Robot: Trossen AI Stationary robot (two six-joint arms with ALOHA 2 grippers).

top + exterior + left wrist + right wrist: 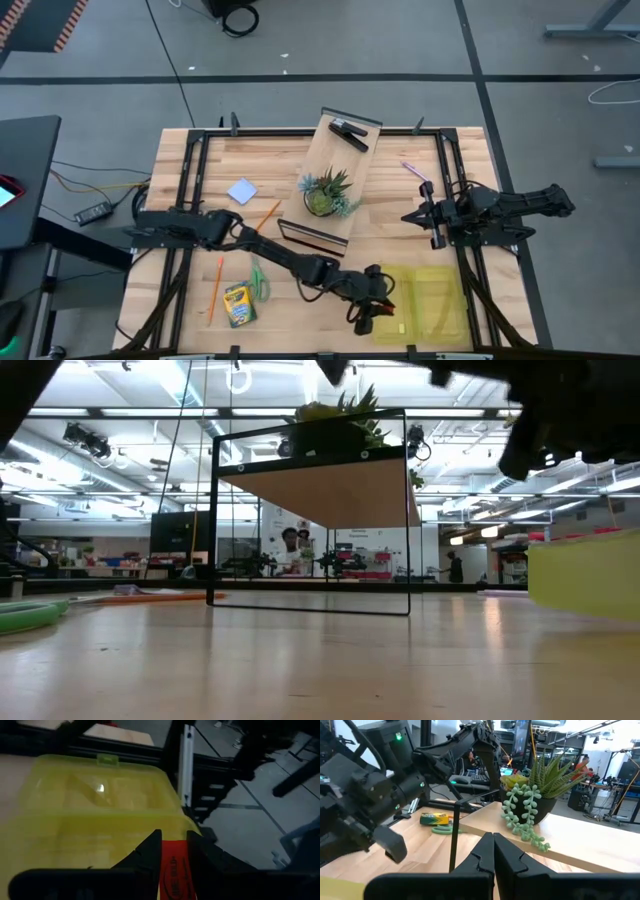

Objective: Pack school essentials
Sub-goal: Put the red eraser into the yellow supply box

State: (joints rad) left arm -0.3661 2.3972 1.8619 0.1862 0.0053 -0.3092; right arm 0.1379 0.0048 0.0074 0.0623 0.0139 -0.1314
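Yellow translucent case (pixel 432 303) open; left hand (pixel 173 851) clamps red item (pixel 173 870) beside it; right hand (pixel 493 851) closed.

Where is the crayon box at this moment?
In the high view, the crayon box lies on the table's left front part, beside the green-handled scissors and an orange pencil, untouched.

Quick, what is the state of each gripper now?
Left gripper: jaws closed on a thin red item with yellow print, at the yellow case.
Right gripper: jaws shut, empty, waiting at the table's right side.
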